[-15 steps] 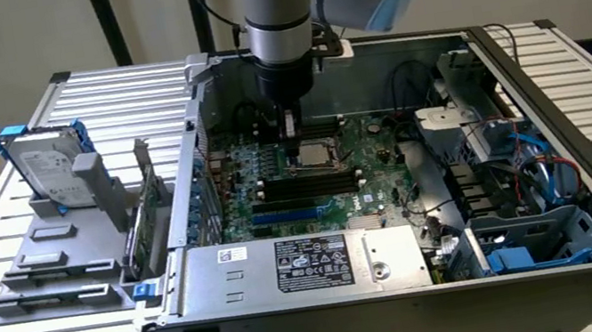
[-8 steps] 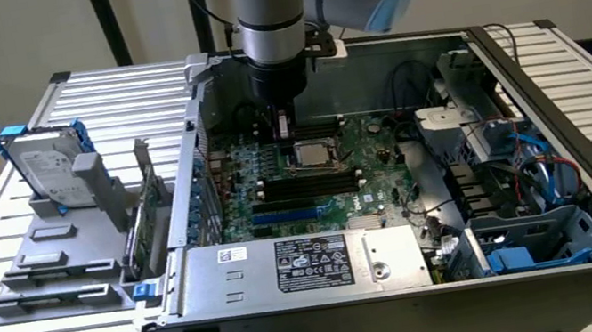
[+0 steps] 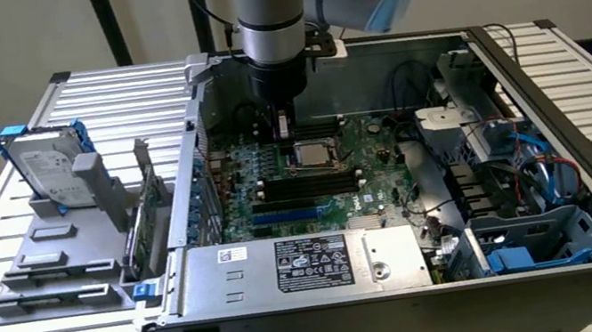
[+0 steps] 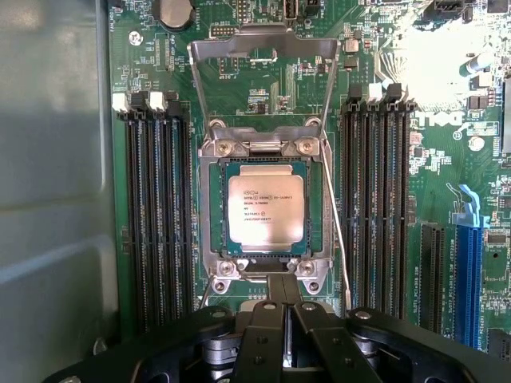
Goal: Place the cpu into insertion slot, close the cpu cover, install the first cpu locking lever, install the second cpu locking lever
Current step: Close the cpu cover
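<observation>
Inside insertion slot (image 4: 215, 215), cpu (image 4: 266, 209) lying seated; cpu cover (image 4: 263, 48) standing raised off slot; gripper (image 4: 281, 291) pointing at slot's edge, fingers pressed together.

1 open computer case (image 3: 419, 321) holds 1 green board (image 4: 443, 187). On the board: 1 cpu (image 4: 266, 211), 1 insertion slot (image 4: 214, 211), 1 cpu cover (image 4: 262, 45), 2 banks of memory slots (image 4: 156, 207), 1 blue card slot (image 4: 469, 275). 1 gripper (image 4: 281, 287). Outside the case, 1 hard drive (image 3: 49, 162).
</observation>
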`<action>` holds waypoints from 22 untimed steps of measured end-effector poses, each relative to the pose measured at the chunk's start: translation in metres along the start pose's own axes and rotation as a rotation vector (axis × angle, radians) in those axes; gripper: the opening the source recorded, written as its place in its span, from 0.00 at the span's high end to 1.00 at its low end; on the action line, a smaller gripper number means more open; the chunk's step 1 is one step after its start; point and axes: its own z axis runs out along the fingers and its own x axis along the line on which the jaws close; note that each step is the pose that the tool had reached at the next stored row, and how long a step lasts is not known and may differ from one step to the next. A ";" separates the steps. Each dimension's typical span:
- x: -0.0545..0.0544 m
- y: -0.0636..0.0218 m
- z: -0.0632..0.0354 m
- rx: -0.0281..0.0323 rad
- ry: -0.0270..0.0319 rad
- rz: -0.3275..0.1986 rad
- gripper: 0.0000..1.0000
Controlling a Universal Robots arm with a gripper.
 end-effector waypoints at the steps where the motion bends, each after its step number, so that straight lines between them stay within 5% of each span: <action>1: 0.000 0.0000 0.0000 0.0000 0.0000 0.000 0.89; 7: 0.000 0.0012 0.0000 0.0000 0.0000 0.000 0.89; 13: 0.001 0.0266 -0.0106 0.0172 0.0021 0.000 0.89; 22: 0.004 0.0687 -0.0430 0.0368 0.0059 0.001 0.89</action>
